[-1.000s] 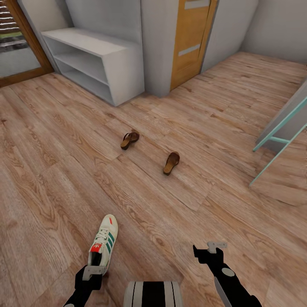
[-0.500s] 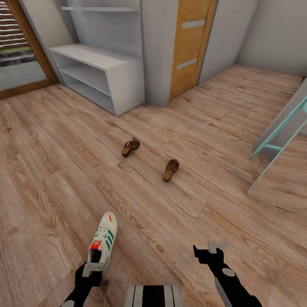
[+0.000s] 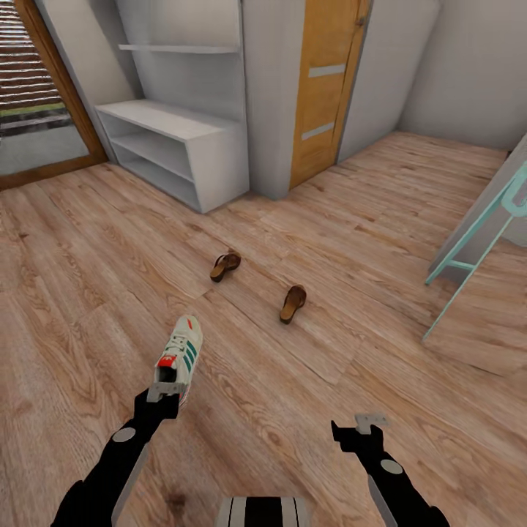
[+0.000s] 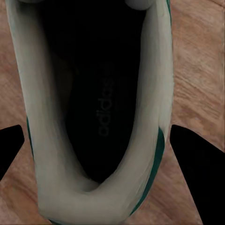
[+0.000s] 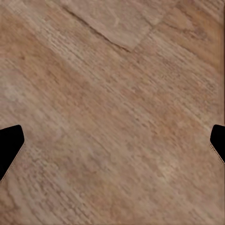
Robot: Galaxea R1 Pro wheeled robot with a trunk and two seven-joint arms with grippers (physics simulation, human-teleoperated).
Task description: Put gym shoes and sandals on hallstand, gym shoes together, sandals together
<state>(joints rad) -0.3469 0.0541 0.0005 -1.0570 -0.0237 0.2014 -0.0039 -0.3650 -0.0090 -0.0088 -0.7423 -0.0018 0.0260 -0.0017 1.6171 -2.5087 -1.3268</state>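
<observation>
One gym shoe (image 3: 180, 356) is seen on the corridor floor (image 3: 307, 380), white with green side stripes and a red-orange tongue patch, its toe pointed away from the robot. Its heel is held between the fingers of the left gripper (image 3: 164, 393); in the left wrist view the shoe's dark opening (image 4: 93, 93) is seen between the two black fingertips (image 4: 194, 164), which lie close against its sides. Whether the sole is touching the planks cannot be told.

Two sandals are counted farther out on the floor: one (image 3: 225, 265) nearer the hallstand, the other (image 3: 293, 302) to its right, the pair well apart from each other and from the shoe. Both are dark brown with tan insoles. Nothing is seen lying on the bare planks between the shoe and the hallstand except the nearer sandal, which is set just right of that line.

The hallstand (image 3: 172, 150) is placed against the far wall, pale grey-white, with two open lower shelves and one upper wall shelf (image 3: 179, 49) visible. A glazed wood-framed door (image 3: 36, 102) is seen to its left and an orange-brown door (image 3: 326, 80) to its right. A pale teal frame (image 3: 476, 245) is leaned at the right edge.

The right gripper (image 3: 360, 426) is held over bare floor, its jaws spread wide, with nothing between them.
</observation>
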